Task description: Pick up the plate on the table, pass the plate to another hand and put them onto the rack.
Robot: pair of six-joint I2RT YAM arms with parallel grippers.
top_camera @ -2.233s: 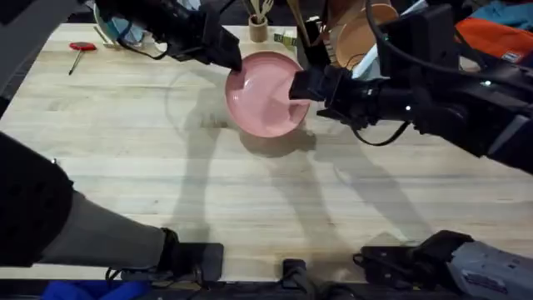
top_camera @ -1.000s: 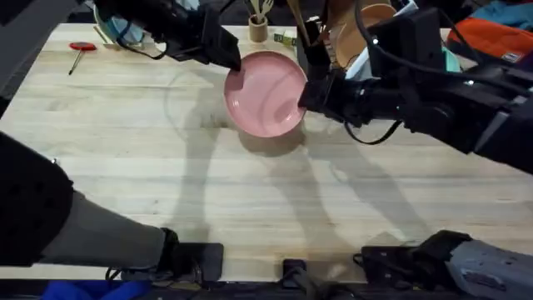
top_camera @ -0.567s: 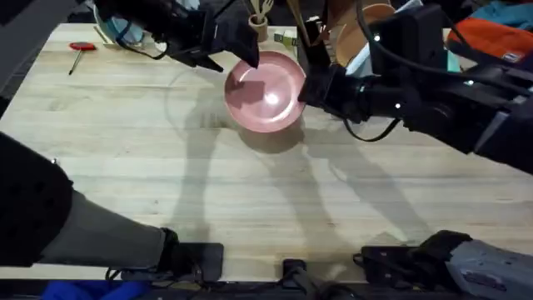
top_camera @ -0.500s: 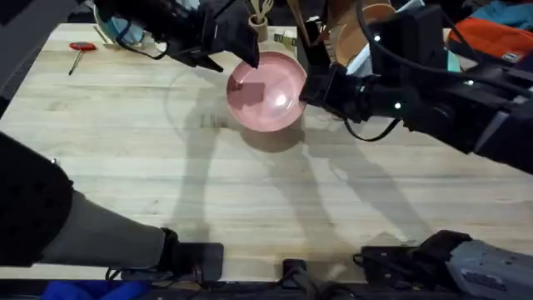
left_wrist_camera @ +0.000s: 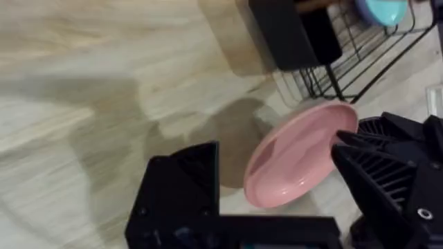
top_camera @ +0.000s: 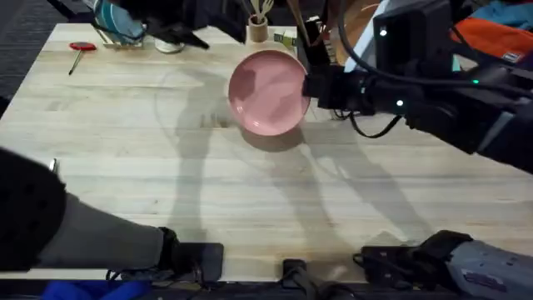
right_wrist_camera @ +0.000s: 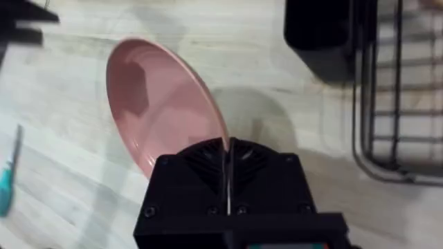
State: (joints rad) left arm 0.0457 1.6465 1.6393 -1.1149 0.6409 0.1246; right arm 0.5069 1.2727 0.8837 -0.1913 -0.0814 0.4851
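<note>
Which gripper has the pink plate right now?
The right gripper, clamped on the pink plate's rim; the left gripper is open and off it.

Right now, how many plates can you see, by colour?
Pink plate: 1
Teal plate: 1
Peach-orange plate: 1
Blue plates: at least 1
Total: at least 4
</note>
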